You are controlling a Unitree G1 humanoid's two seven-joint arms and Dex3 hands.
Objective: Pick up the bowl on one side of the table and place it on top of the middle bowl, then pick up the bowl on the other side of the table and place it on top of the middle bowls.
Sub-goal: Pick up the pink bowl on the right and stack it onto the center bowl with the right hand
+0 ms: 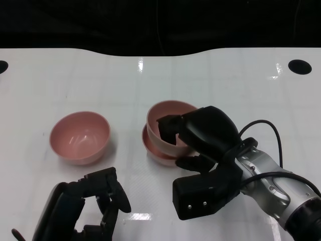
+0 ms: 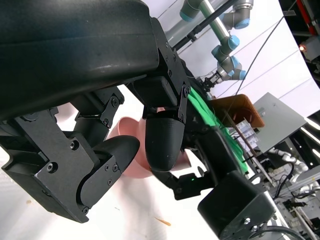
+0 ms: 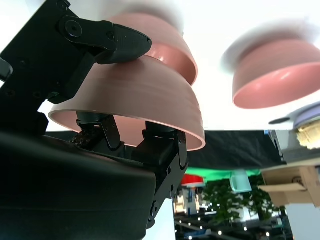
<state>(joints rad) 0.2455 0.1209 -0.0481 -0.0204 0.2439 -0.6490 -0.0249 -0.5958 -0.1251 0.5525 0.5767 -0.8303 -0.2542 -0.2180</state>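
My right hand (image 1: 200, 131) grips a pink bowl (image 1: 168, 120) by its near rim, fingers inside and thumb outside. The bowl is tilted, with its base in or just over the middle pink bowl (image 1: 154, 150); I cannot tell whether they touch. The right wrist view shows the held bowl (image 3: 135, 95) close up, the middle bowl (image 3: 170, 47) behind it and the third bowl (image 3: 275, 75) apart. That third pink bowl (image 1: 80, 136) stands upright on the table's left side. My left hand (image 1: 98, 203) hovers near the front edge, short of this bowl, holding nothing.
The white table (image 1: 225, 85) has a dark hole at its far right (image 1: 300, 66). The right forearm and its cable (image 1: 266, 150) lie at the lower right. In the left wrist view, the fingers (image 2: 165, 140) hide most of a pink bowl (image 2: 131, 170).
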